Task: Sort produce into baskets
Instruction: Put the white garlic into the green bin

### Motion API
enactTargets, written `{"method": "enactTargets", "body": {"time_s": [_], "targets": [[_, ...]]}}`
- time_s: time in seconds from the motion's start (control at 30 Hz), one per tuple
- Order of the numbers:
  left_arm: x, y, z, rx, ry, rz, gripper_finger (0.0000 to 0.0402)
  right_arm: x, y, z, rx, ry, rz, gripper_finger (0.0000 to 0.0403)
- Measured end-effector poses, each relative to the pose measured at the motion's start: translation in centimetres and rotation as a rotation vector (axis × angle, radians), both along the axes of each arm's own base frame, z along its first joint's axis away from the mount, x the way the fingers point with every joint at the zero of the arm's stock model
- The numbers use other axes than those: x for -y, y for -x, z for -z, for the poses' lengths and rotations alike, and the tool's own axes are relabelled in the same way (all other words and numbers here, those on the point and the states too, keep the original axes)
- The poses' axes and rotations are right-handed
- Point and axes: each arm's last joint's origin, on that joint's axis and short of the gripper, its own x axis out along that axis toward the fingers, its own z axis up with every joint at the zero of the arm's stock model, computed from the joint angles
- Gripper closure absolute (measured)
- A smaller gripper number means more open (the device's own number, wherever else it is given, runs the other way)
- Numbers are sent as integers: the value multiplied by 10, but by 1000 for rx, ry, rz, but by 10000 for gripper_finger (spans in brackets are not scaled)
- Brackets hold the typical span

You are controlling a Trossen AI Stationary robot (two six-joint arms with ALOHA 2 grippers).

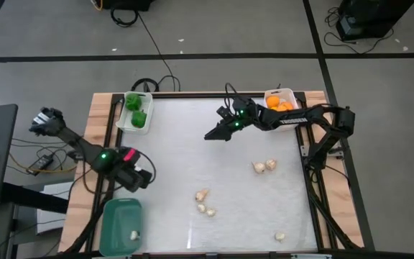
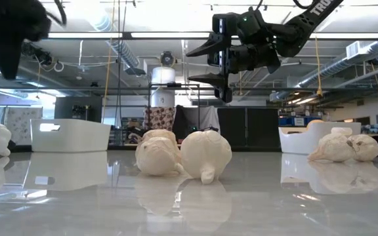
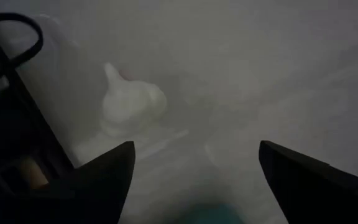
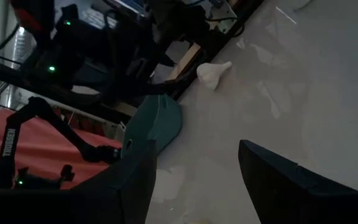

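While raised, right end effector agape

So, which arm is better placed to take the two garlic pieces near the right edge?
Probably the right. Its open gripper hangs over the table, nearer that garlic pair. The left gripper, also open, sits above the table near the teal bin.

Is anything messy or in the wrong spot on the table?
Nothing is spilled or broken. Seven garlic pieces, like this one, lie scattered on the table, unsorted. One sits in the teal bin. Peppers and oranges are in their white bins.
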Motion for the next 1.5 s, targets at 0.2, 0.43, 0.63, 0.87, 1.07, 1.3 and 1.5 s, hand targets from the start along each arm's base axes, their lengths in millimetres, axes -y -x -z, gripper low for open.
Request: {"method": "enactTargets", "body": {"time_s": [0.2,0.43,0.63,0.87,1.07,1.3,1.5], "targets": [[-27,-9,15,-84,30,63,70,5,2,-1,10,4,16,166],[-55,-20,23,-87,70,208,76,5,2,-1,6,-6,17,166],[-83,-26,23,-41,58,241,76,-1,-1,-1,3,-7,15,166],[-105,-24,25,-47,48,294,76,-1,-1,-1,-3,-32,34,166],[-106,-16,45,-101,80,393,82,-1,-2,-1,-9,-40,55,166],[-106,-11,67,-82,136,406,85,-11,-5,-1,-12,-39,44,166],[-103,-9,71,-60,220,466,85,-14,-6,-1,-22,-64,46,166]]}}
